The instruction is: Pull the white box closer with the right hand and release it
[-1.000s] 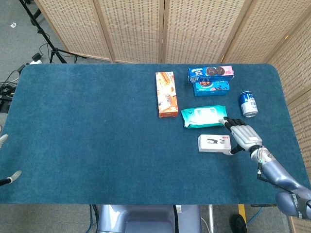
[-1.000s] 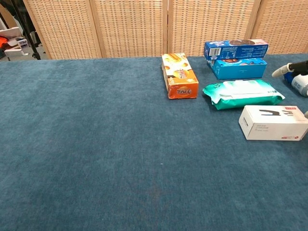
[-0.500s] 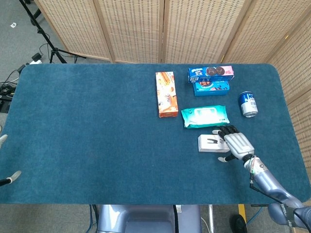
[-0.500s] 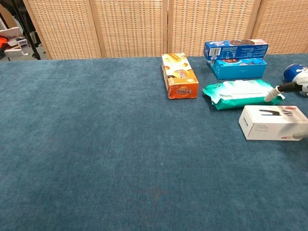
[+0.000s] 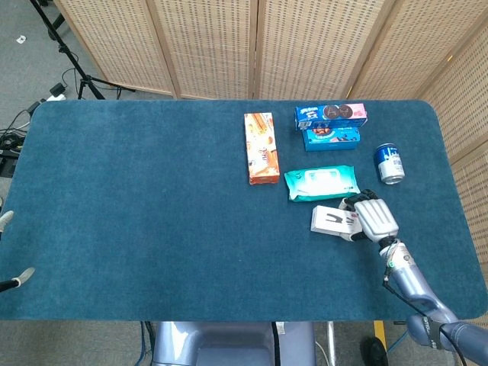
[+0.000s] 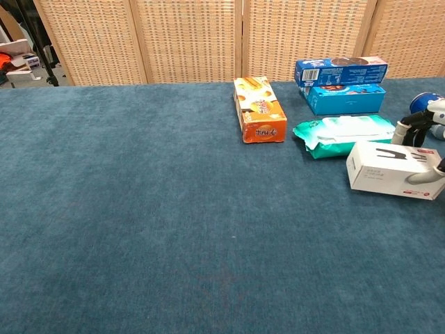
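The white box (image 5: 330, 220) lies on the blue table just in front of the teal wipes pack (image 5: 321, 183). My right hand (image 5: 371, 217) grips the box's right end, fingers over the top and far side, thumb on the near side. In the chest view the white box (image 6: 386, 170) sits slightly tilted, with the right hand (image 6: 423, 154) partly cut off by the frame edge. Of my left hand (image 5: 9, 248) only two spread fingertips show at the far left edge, holding nothing.
An orange snack box (image 5: 260, 148) lies left of the wipes. Two stacked blue cookie boxes (image 5: 331, 126) stand behind them, and a blue can (image 5: 389, 164) to the right. Bare blue table (image 5: 137, 213) stretches to the left and front. Wicker screens stand behind.
My right hand has lowered onto the white box's right end and closed around it. The box has tipped and turned slightly. The left hand has not moved.
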Robot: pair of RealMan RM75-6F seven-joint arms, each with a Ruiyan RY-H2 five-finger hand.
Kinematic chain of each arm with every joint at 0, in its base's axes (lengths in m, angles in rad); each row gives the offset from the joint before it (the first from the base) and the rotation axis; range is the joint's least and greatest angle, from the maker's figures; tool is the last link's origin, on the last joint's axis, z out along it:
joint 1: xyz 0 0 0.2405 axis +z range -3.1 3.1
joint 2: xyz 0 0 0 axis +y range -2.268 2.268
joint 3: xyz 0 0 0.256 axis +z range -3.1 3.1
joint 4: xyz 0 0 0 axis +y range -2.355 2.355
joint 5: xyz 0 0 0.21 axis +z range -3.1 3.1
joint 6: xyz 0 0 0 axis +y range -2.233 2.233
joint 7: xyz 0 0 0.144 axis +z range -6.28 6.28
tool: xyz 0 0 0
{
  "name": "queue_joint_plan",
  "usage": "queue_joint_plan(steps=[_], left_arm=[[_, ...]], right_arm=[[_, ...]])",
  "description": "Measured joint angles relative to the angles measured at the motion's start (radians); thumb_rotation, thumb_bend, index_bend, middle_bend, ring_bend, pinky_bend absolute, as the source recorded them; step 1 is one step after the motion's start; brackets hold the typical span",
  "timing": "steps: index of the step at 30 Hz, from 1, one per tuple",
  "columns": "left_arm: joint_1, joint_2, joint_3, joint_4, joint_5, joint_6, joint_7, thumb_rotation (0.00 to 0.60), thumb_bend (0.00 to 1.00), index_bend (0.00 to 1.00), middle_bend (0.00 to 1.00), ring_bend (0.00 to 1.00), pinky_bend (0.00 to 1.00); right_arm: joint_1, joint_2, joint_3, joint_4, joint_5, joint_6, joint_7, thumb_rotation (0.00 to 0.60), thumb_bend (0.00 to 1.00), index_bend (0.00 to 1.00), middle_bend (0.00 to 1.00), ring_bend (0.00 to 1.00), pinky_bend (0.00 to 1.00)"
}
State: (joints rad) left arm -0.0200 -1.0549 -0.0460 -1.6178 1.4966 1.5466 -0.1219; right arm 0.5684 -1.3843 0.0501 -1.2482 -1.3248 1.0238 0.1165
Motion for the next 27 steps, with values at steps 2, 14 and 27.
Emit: queue_joint_plan(steps=[2,14,27], left_arm=[[-0.001,0.0,0.001,0.0,0.001,-0.001,0.001,0.6,0.0,0.0,0.0,0.0,0.0],[0.002,0.002,0.003,-0.001,0.006,0.005,-0.004,0.6,0.0,0.0,0.0,0.0,0.0],[0.001,0.003,0.001,0.0,0.002,0.002,-0.005,0.6,0.0,0.0,0.0,0.0,0.0]], right_arm=[[0.003,0.04,0.002,-0.056,0.0,-0.023,0.029,0.6,0.66,0.51,0.53,0.39,0.16],[0.139,0.382,0.024,-0.371,0.073,-0.521,0.25,0.6,0.89,0.54,0.55,0.39,0.16],[0.308,0.381,-0.007,-0.272,0.191,-0.858,0.313,0.6,0.5,0.31,0.1,0.01,0.01]])
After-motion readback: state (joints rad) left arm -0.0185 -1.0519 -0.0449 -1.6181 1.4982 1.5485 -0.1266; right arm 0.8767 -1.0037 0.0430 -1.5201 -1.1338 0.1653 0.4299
